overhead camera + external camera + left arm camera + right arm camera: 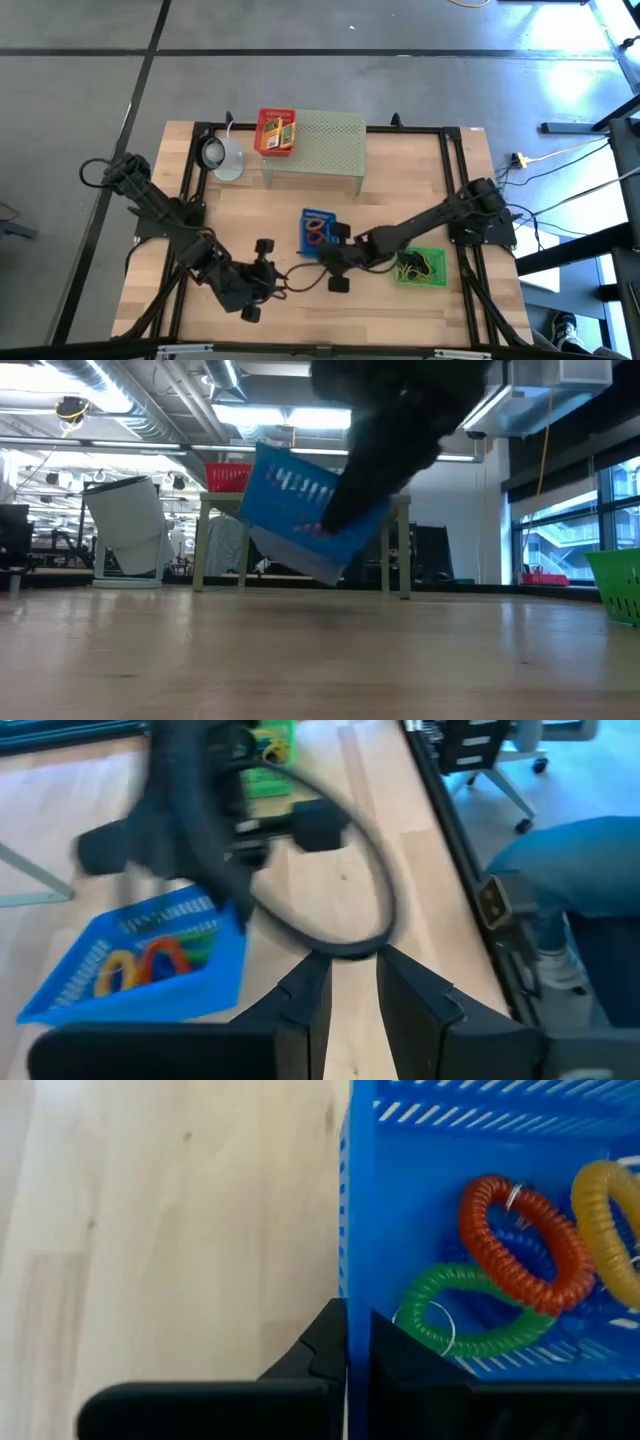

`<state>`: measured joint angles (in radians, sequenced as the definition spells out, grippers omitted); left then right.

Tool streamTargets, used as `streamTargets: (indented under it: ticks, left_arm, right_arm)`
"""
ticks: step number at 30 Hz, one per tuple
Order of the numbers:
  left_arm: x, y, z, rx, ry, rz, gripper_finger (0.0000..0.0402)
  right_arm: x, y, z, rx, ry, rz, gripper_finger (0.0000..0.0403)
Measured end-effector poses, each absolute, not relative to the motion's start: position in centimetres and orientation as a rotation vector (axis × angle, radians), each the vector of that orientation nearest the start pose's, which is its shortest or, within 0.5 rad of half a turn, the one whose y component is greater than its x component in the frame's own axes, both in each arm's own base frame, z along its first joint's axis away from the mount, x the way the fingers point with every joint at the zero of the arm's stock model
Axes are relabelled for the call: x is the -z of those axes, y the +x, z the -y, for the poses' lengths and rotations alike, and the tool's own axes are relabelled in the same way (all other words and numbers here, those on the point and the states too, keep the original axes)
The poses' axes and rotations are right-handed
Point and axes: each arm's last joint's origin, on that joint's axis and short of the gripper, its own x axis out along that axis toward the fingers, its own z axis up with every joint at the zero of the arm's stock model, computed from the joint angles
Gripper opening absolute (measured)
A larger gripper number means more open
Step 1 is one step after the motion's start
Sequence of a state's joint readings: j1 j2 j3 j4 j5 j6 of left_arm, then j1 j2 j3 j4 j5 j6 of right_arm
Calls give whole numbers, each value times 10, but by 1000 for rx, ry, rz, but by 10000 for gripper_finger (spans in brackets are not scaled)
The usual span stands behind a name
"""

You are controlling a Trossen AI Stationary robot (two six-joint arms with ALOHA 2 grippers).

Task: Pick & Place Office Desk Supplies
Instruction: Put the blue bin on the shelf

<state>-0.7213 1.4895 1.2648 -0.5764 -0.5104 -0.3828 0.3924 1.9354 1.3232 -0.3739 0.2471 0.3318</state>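
Observation:
A blue slotted basket (314, 230) holds red (520, 1245), green (470, 1315) and yellow (610, 1230) coil loops. My right gripper (331, 247) is shut on its side wall near the table's middle; in the low view the blue basket (300, 510) hangs tilted above the wood. My left gripper (350, 975), near the table's front edge, is part open at a thin black loop (385, 895). That black loop (300, 275) lies between the two grippers. My left gripper has the black loop's near part (345, 953) at its two fingertips. The rest of the loop stretches away from the fingers toward the right arm; whether it rests on the table, I cannot tell. My right gripper has the blue basket's side wall (346, 1270) at its rim, one finger inside the basket and one outside. The fingers come slanting down from the table's right. The basket is lifted clear of the table and tilted, the loops still in it.
A green basket (420, 267) with small items stands at the right front. At the back stand a pale green perforated stand (325, 145) bearing a red and yellow box (275, 130), and a white round object (222, 155). A person in blue (570, 870) sits beyond the table's edge.

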Motion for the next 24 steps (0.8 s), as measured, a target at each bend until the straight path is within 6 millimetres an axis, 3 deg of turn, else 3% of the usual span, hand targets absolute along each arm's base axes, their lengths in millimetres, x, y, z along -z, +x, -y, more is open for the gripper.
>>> streamTargets:
  ticks: [6, 14, 24]
  left_arm:
    - [-304, 232, 214, 135, 119, -673, 75]
    - [-304, 221, 226, 181, 139, -668, 75]
    - [-304, 219, 227, 166, 149, -656, 75]
  right_arm:
    - [-176, 384, -127, 52, 49, -954, 12]
    - [-176, 388, -115, 48, 102, -966, 17]
    - [-176, 388, -114, 52, 104, -965, 90]
